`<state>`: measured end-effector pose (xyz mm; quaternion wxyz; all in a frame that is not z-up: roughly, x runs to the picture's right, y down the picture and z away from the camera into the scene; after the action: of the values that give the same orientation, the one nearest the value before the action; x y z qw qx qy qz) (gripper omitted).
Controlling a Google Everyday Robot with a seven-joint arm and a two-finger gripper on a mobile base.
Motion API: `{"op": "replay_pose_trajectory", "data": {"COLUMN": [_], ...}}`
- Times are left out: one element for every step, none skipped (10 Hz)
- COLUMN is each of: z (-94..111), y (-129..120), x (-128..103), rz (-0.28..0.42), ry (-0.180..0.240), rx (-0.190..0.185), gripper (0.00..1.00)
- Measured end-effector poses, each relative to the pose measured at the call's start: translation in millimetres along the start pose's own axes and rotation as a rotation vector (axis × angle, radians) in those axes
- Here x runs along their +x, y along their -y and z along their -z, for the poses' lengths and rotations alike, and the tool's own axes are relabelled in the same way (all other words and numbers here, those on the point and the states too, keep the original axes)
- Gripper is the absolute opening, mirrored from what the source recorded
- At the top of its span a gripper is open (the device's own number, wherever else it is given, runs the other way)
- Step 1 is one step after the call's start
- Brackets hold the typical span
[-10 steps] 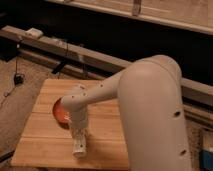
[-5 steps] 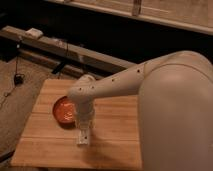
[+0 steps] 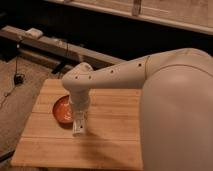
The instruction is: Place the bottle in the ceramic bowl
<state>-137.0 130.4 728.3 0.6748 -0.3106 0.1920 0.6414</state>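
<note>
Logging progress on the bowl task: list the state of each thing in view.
ceramic bowl: upright on the wooden table, nothing seen inside
gripper: beside the bowl, fingers shut on the bottle
bottle: upright in the grip, not yet in the bowl

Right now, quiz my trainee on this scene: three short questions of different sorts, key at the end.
1. True or false: the ceramic bowl sits on the wooden table.
2. Where does the gripper point down? A over the bowl's middle; B beside the bowl, low over the table; C beyond the table's edge.
3. What colour is the bowl?
Key: 1 true; 2 B; 3 orange-red.
</note>
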Motion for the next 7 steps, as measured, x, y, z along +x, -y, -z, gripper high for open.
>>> {"op": "replay_pose_trajectory", "data": {"z": [1, 2, 3, 4, 4, 3, 0], "y": [-10, -25, -33, -43, -51, -62, -72], "x": [-7, -14, -18, -26, -31, -35, -41], "rz": [0.021, 0.052, 0.074, 0.100, 0.119, 0.144, 0.168], "ry": [0.004, 0.009, 0.011, 0.018, 0.021, 0.023, 0.023], "rx": [-0.007, -0.018, -0.023, -0.035, -0.044, -0.053, -0.059], "gripper": [0.00, 0.00, 0.00, 0.00, 0.00, 0.00, 0.00]}}
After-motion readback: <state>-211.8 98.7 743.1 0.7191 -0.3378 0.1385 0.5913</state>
